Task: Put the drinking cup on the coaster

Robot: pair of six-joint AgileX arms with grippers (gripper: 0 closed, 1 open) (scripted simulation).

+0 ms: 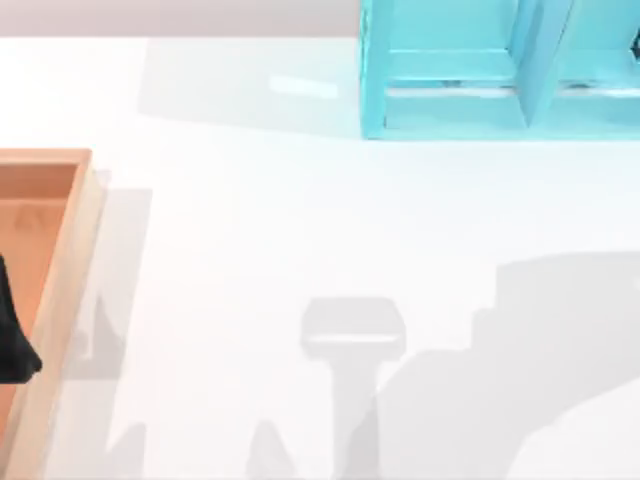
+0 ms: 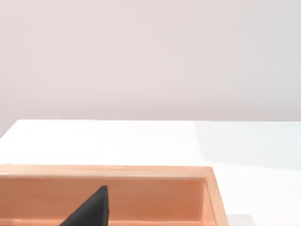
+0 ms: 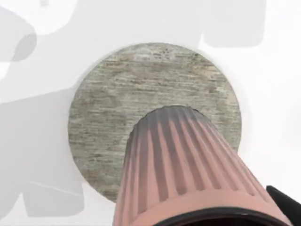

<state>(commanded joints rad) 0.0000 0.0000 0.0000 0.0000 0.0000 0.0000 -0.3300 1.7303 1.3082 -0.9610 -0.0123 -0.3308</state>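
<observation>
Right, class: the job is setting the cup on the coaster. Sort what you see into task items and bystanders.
Task items:
- ribbed reddish-brown tumbler
- round grey stone-textured coaster

Bystanders:
- light wooden tray
- turquoise open shelf unit
- white table

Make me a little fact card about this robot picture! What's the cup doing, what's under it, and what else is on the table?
cup: reddish-brown ribbed drinking cup, close under the right wrist camera
under the cup: round grey coaster on the white table; whether the cup touches it cannot be told
left side of table: wooden tray, with a dark part of the left arm over it
far side of table: light blue shelf
right gripper: a dark tip beside the cup's rim; grip cannot be told
</observation>
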